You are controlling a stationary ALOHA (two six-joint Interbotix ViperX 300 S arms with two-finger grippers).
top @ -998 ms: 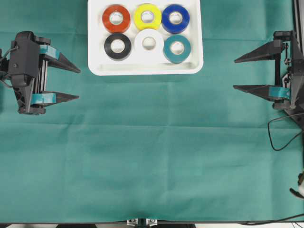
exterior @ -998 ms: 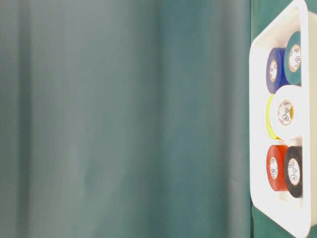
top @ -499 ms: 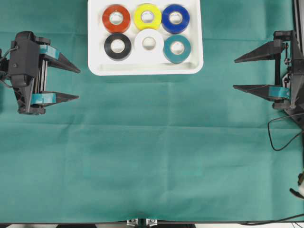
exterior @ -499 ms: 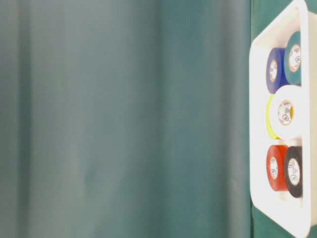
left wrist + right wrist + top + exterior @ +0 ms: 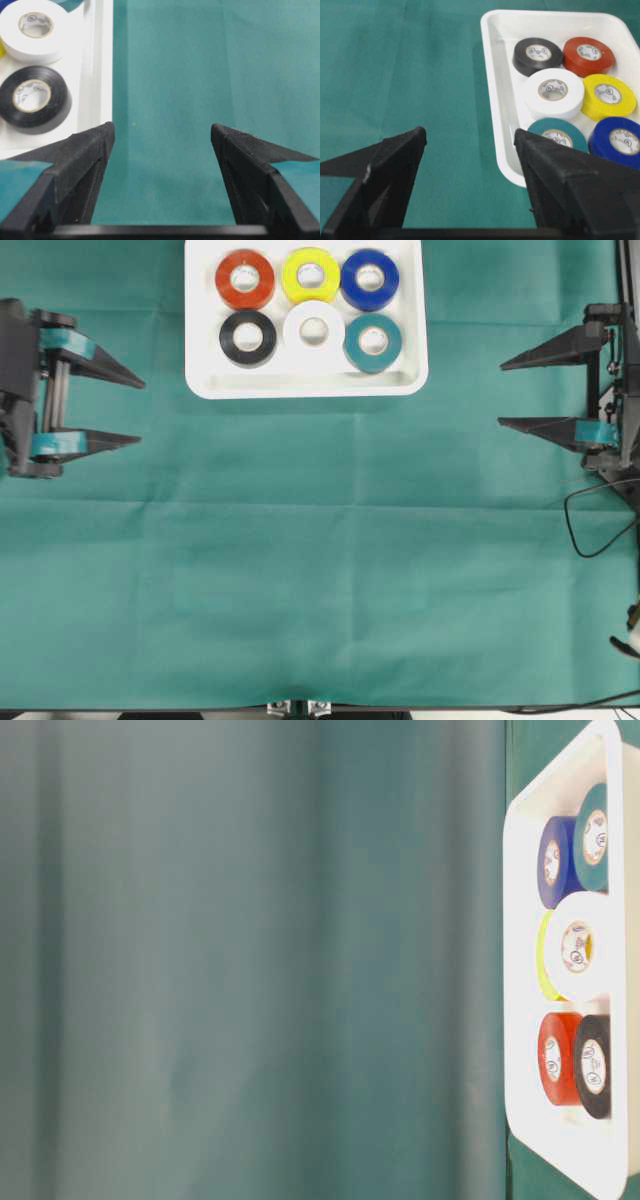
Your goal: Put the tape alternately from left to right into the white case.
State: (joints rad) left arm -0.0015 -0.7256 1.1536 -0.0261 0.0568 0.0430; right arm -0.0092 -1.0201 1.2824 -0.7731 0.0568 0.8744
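Overhead exterior view: a green cloth (image 5: 320, 580) covers the table, and the white case (image 5: 305, 387) sits at the top centre with all six rolls of tape lying flat inside it in two rows. The far row reads red roll (image 5: 244, 278), yellow roll (image 5: 310, 274), blue roll (image 5: 369, 278); the near row reads black roll (image 5: 248, 337), white roll (image 5: 314, 331), teal roll (image 5: 373, 341). The rolls sit close together, some apparently touching, and the white one looks slightly out of line with its neighbours. No roll lies on the cloth, so the sorting appears finished. The left gripper (image 5: 118, 410) sits at the left edge and the right gripper (image 5: 512, 393) at the right edge, each with its jaws spread wide, holding nothing and well apart from the case. Little seems likely to go wrong from here. The main risk is an arm sweeping back toward the middle and catching the raised rim with an open finger, which could push the case across the cloth or jostle the packed rolls. A loose black cable (image 5: 590, 520) beside the right arm could also snag.
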